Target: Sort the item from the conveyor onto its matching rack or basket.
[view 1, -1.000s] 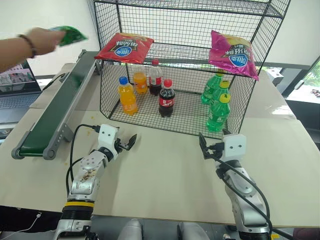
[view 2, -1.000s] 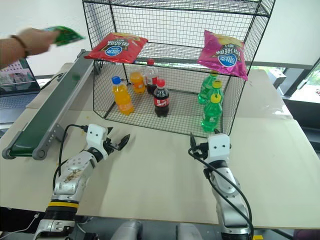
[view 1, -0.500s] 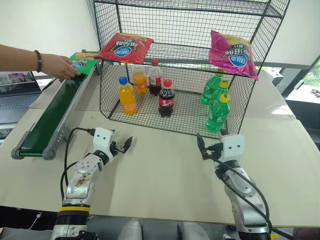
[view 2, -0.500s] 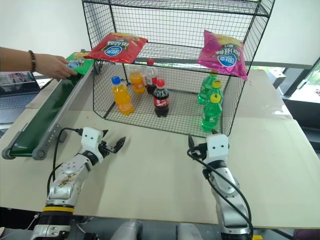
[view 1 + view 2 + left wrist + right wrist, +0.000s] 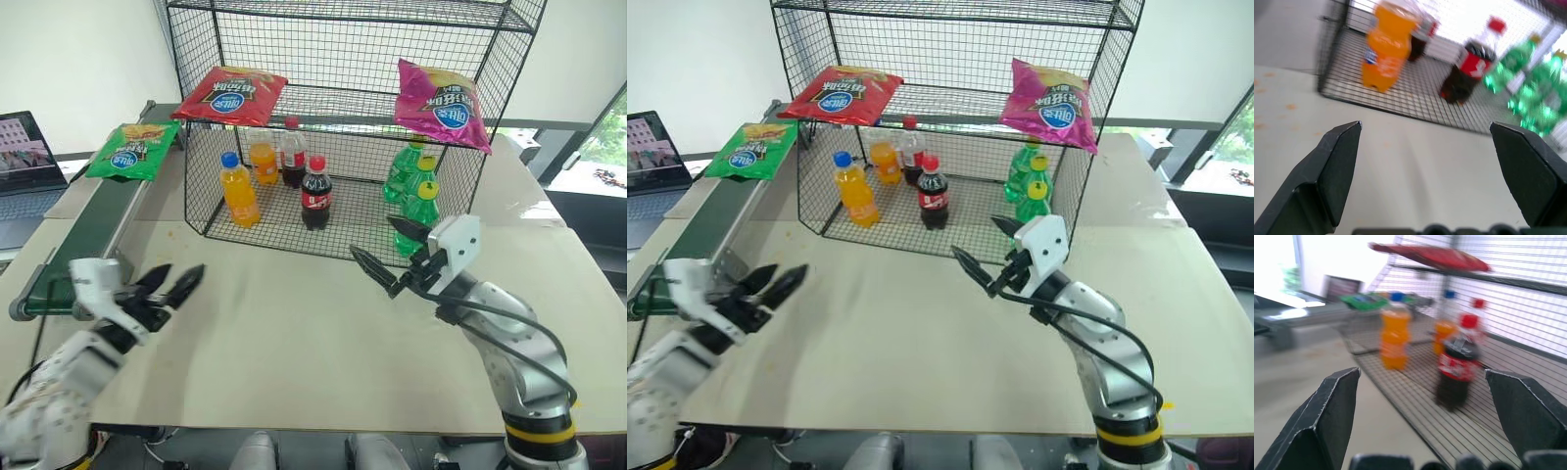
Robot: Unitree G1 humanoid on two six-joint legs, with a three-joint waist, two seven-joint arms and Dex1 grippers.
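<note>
Waiting on pickup | green bag (image 5: pixel 129 153) at conveyor (image 5: pixel 90 221) far end, ungrasped | left gripper (image 5: pixel 168 287) and right gripper (image 5: pixel 390 257) both spread, empty | next: left reaches to conveyor, likely

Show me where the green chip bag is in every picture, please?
Left eye view: the green chip bag lies at the far end of the conveyor, upper left.
Right eye view: the bag sits upper left again, left of the rack.
Left wrist view: not in it.
Right wrist view: a blurry green patch far behind the orange bottle looks like it.
Shared landmark: that orange bottle inside the rack.
</note>
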